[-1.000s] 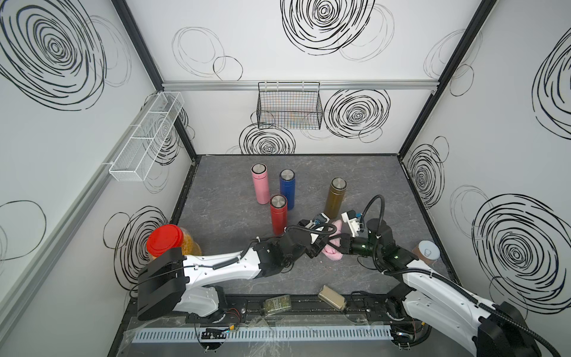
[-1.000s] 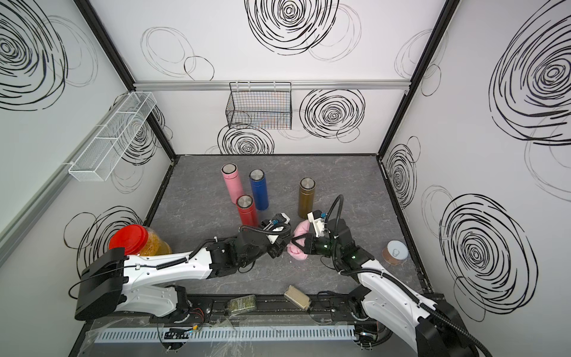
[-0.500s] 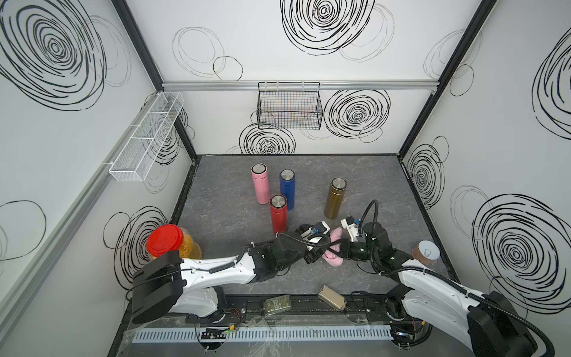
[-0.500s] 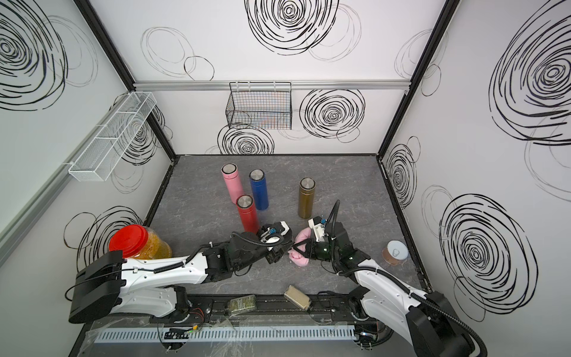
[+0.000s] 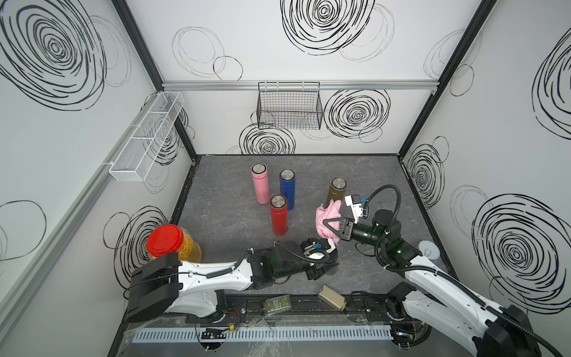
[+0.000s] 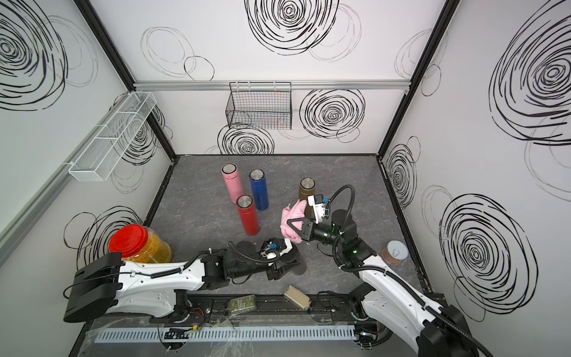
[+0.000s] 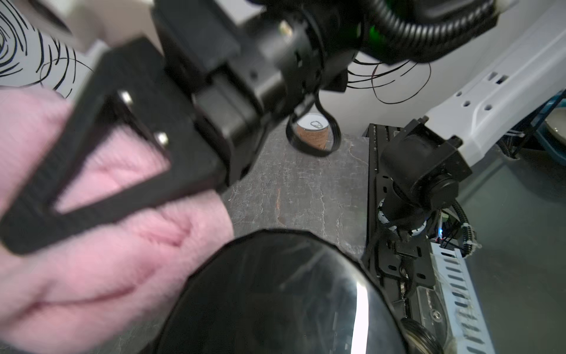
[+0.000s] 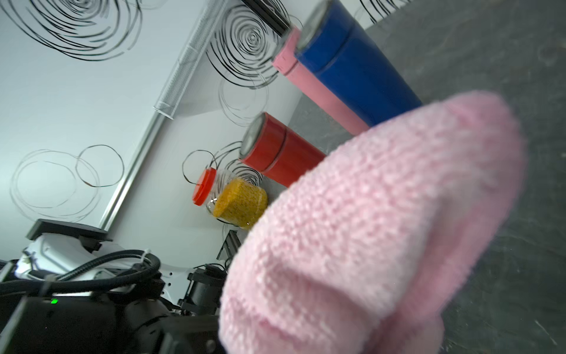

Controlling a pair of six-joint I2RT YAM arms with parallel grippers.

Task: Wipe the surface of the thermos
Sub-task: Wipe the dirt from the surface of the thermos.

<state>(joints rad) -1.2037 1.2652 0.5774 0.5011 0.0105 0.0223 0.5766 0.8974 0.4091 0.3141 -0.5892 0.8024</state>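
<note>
Since the earlier frames the left gripper has drawn back toward 6 o'clock, away from the red thermos, and the right gripper has carried the pink cloth toward 12 o'clock; the right gripper is clamped on that cloth, which bunches out past its fingers and in both top views overlaps the foot of the brown thermos, standing at 2 o'clock on the bench; the left gripper is closed on a black thermos, at 6 o'clock of the cloth, its glossy rounded body filling the near part of the left wrist view with the cloth close beside it; whether the two touch I cannot tell; the pink thermos and blue thermos stand upright toward 12 o'clock.
</note>
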